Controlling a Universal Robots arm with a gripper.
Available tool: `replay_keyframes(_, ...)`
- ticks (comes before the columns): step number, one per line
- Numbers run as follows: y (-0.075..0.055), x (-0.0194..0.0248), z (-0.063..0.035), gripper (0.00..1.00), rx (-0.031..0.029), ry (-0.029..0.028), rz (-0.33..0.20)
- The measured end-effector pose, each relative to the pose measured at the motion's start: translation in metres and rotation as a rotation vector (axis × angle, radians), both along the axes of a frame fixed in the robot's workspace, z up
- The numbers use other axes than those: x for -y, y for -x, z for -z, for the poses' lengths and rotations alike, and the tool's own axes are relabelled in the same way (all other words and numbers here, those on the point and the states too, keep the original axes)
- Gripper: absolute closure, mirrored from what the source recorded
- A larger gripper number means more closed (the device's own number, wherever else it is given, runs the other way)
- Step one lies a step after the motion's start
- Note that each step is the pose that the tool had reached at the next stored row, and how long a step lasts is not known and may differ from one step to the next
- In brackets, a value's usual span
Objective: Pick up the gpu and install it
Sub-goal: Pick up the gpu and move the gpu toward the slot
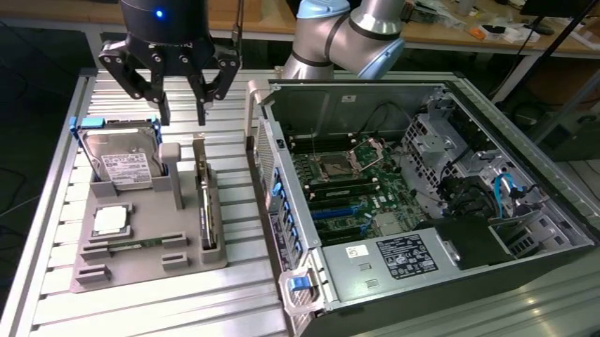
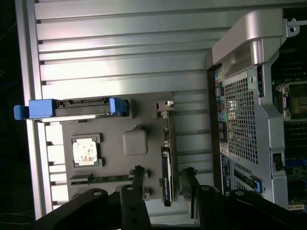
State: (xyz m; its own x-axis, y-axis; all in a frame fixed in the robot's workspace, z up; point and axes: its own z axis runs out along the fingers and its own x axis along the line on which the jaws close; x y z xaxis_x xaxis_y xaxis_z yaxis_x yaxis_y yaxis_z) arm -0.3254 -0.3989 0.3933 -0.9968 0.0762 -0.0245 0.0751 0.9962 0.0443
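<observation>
The gpu (image 1: 204, 210) stands on edge in a slot of the grey holder (image 1: 122, 270), a thin green card with a silver bracket at its far end. In the wrist view the gpu (image 2: 166, 167) is seen edge-on, with its black cooler along one side. My gripper (image 1: 181, 112) hangs above the holder, over the gpu's middle and clear of it. Its dark fingers (image 1: 161, 105) stand apart with nothing between them. In the wrist view the gripper (image 2: 164, 191) straddles the line of the card, one finger (image 2: 136, 191) on either side.
A hard drive (image 1: 122, 158) with blue rails, a processor chip (image 1: 111, 221) and a memory stick (image 1: 140, 243) share the holder. The open computer case (image 1: 394, 196) lies at the exterior view's right, its motherboard (image 1: 342, 189) exposed and its rear panel (image 2: 240, 105) close to the holder. All rest on a slatted metal table (image 1: 168, 302).
</observation>
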Motion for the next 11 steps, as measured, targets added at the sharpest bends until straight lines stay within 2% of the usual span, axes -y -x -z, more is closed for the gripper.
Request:
replay_keyframes(2, 0.000, 0.0000, 0.0000, 0.52, 0.0000, 0.0000, 0.000)
replay_keyframes(3, 0.000, 0.0000, 0.0002, 0.46, 0.0000, 0.0000, 0.000)
replay_keyframes(11, 0.000, 0.0000, 0.0144, 0.46, 0.0000, 0.0002, 0.000)
